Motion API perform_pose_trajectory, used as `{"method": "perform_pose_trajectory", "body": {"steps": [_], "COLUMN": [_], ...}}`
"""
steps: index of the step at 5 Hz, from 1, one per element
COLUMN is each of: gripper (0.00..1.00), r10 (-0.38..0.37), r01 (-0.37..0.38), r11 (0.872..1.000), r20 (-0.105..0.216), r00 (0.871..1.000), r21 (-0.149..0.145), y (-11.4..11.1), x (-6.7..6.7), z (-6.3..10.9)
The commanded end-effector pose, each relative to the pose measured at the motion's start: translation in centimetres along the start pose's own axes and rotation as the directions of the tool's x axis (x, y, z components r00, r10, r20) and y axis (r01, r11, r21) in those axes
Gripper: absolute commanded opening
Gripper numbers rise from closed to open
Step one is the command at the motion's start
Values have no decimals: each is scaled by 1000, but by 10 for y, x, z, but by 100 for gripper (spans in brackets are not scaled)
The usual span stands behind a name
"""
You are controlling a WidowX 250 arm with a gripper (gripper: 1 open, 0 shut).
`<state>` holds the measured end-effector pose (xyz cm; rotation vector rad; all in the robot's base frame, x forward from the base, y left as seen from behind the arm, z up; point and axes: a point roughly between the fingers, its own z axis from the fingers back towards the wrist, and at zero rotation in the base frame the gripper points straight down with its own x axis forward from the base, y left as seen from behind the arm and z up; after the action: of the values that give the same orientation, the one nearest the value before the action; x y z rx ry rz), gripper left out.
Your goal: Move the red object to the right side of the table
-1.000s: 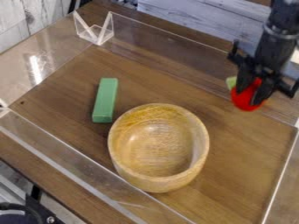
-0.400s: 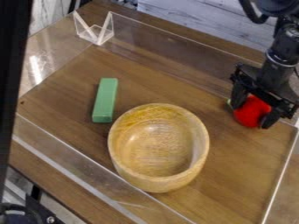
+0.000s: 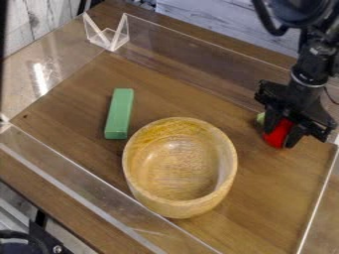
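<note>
Red fruit [image 3: 277, 137]: lay at the right of the worktop [image 3: 73, 91], partly hidden under the tool.
Green block [image 3: 119, 113]: stood well apart at left, out of the way.
Bowl [image 3: 138, 177]: sat between block and fruit, nearer the camera.
Tool [image 3: 280, 126]: fingers surrounded the fruit; grip or release couldn't be told. Placing seemed in hand; next called for opening fully, then lifting clear.

There is one round light wooden bowl [image 3: 180, 167], one green rectangular block [image 3: 119, 113] and one small red toy fruit [image 3: 277, 133]; there is also one black robot gripper [image 3: 294, 113].
</note>
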<state>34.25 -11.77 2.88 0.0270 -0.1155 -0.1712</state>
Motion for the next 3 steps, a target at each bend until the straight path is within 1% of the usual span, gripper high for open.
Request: {"method": "perform_pose_trajectory", "body": {"steps": [1,2,3], "gripper": [0,0,100], "r10": [64,84,106], "r01": [-63,-82,-103], "r11": [998,996,993], "r20": [56,53,49], "r00": [996,995,993], "r21": [-27,-38,-53], "y": [-23,-30,-32], "x": [-5,-15,-26], "z": [16,16,16]}}
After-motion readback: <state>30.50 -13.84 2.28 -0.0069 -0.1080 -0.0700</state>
